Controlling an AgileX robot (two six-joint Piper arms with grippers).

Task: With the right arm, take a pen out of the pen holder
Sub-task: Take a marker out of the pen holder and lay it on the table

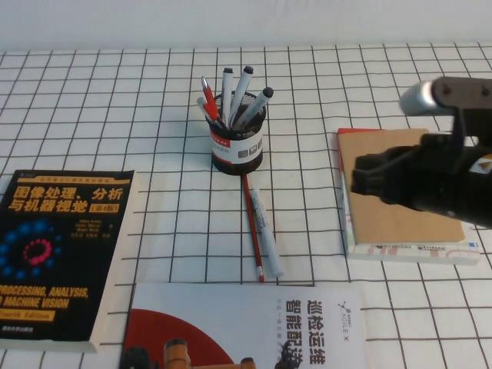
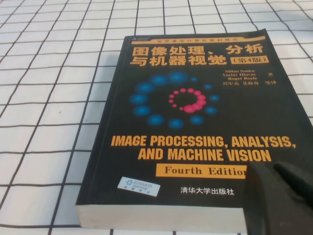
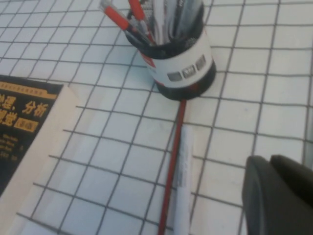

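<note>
Right gripper [image 1: 367, 178]: hovered right of holder [image 1: 237, 146], jaws together, empty.
Left gripper [image 2: 276, 193]: hung in front of book [image 2: 195, 122], left of holder.
Progress: judged barely begun; pen [image 1: 244, 86] grasp and lift left undone.

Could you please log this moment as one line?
right pincer shut, empty, above tan book | left pincer by black book | pen holder upright, pens inside

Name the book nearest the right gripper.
The tan-covered book, with the shut right gripper over it; the black book lies by the left gripper, the white book at the near edge.
</note>
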